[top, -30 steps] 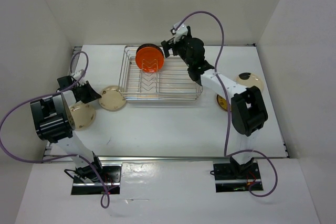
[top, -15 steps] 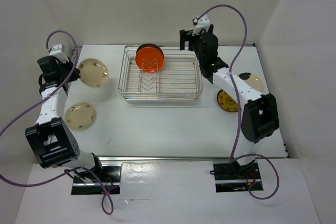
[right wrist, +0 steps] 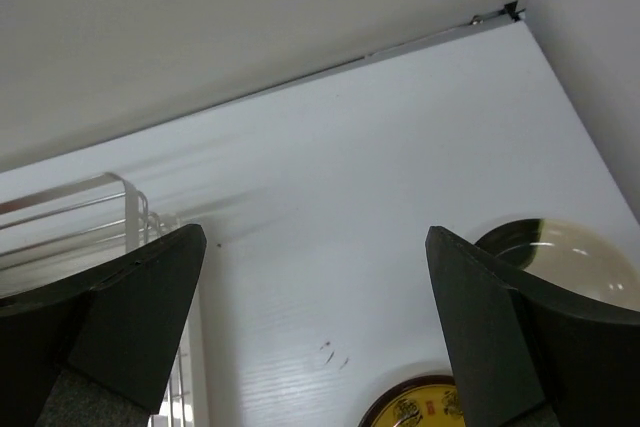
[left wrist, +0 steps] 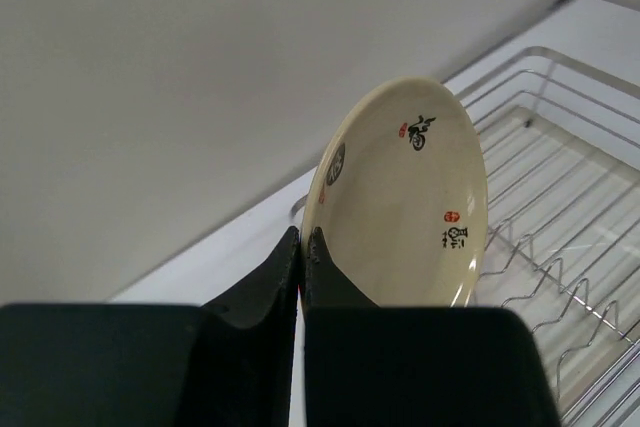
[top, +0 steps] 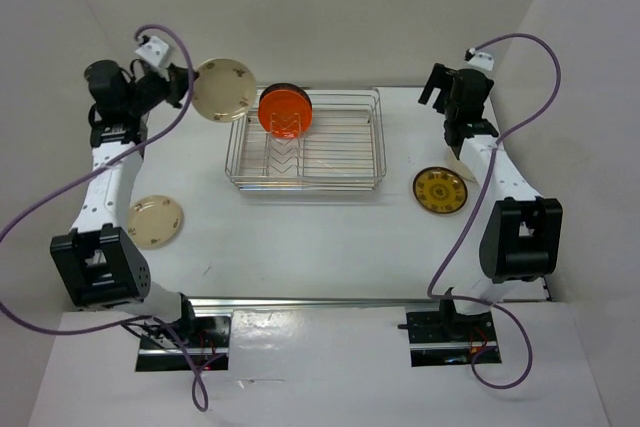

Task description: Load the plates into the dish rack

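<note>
My left gripper [top: 186,87] is shut on the rim of a cream plate [top: 222,89] with small specks and holds it on edge in the air, just left of the dish rack's [top: 372,143] back left corner. In the left wrist view the gripper [left wrist: 303,237] pinches the plate [left wrist: 400,207] above the rack's wires [left wrist: 545,51]. An orange plate [top: 284,112] stands in the rack with a dark plate [top: 283,88] behind it. My right gripper [top: 438,86] is open and empty, right of the rack, and shows wide open in the right wrist view [right wrist: 315,237].
A second cream plate [top: 153,221] lies flat at the left of the table. A yellow-gold plate [top: 441,191] lies right of the rack, also seen in the right wrist view [right wrist: 420,413]. Another cream plate [right wrist: 565,255] lies by the right wall. White walls close in on three sides.
My left gripper has carried the cream plate up and toward the rack's back left corner. My right arm has drawn back from the rack to the right.
</note>
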